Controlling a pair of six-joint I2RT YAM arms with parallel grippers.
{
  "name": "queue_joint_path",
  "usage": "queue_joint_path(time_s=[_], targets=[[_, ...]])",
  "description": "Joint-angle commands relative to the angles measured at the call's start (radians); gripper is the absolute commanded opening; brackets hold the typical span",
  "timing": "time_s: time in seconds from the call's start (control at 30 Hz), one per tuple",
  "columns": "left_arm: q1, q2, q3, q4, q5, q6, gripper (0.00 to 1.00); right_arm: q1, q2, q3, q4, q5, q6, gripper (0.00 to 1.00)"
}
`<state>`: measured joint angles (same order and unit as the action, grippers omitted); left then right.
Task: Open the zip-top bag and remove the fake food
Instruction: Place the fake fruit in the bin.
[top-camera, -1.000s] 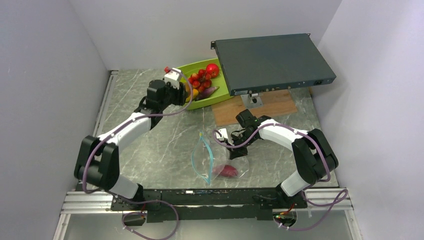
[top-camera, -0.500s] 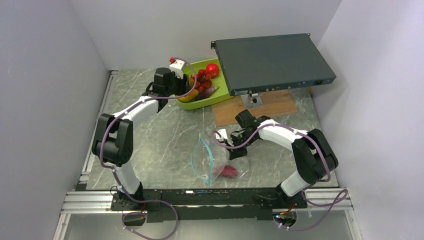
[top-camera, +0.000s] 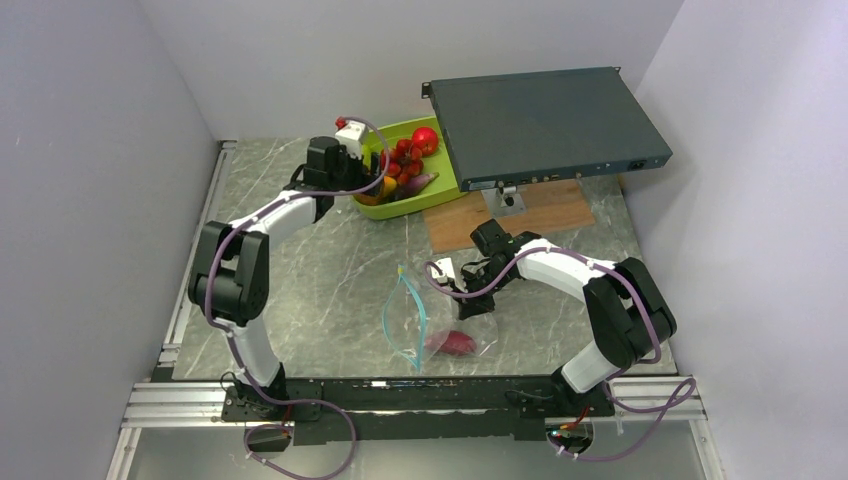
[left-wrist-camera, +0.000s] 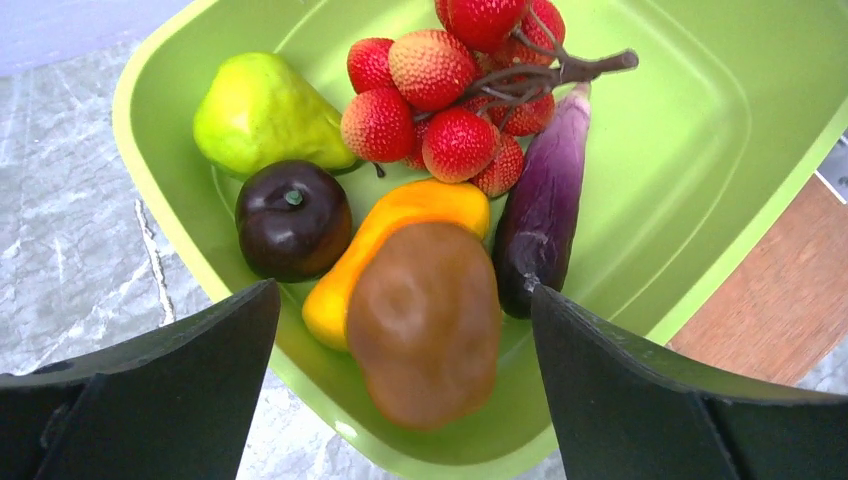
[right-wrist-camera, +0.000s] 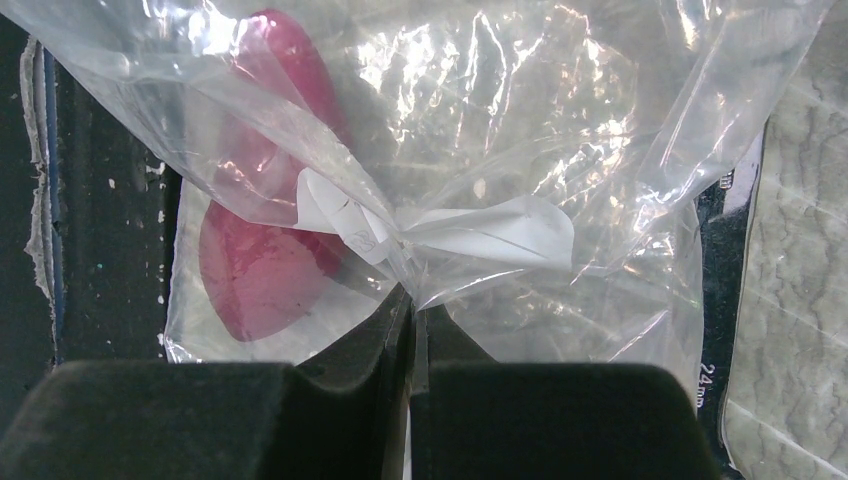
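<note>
The zip-top bag lies on the table with its upper side lifted and its blue zip strip to the left. One red piece of fake food shows inside it. My right gripper is shut on a pinch of the bag's clear plastic, beside the red piece. My left gripper hangs open over the lime-green tray. Between its fingers a brown piece, just let go, is dropping above the mango. Pear, plum, eggplant and red bunch lie around it.
A dark flat device stands raised on a stand over a wooden board, right next to the tray. A red apple sits at the tray's far end. Grey walls close in left, right and behind.
My left arm has come lower over the tray and its jaws have opened wide, letting the brown piece fall into the tray. The right arm and the bag have not moved.
</note>
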<state>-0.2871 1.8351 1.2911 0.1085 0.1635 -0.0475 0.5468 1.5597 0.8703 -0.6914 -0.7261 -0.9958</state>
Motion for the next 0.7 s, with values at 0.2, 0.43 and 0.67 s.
queue_joint_path(time_s=[0.2, 0.43, 0.67], targets=[[0.033, -0.288, -0.260, 0.306, 0.068, -0.141, 1.00, 0.005, -0.009, 0.015, -0.011, -0.006, -0.028, 0.06], [0.115, -0.472, -0.488, 0.404, 0.376, -0.403, 1.00, 0.006, -0.022, 0.010, -0.011, -0.004, -0.032, 0.06], [0.115, -0.755, -0.663, 0.269, 0.440, -0.475, 1.00, 0.005, -0.041, 0.006, -0.008, -0.001, -0.033, 0.06]])
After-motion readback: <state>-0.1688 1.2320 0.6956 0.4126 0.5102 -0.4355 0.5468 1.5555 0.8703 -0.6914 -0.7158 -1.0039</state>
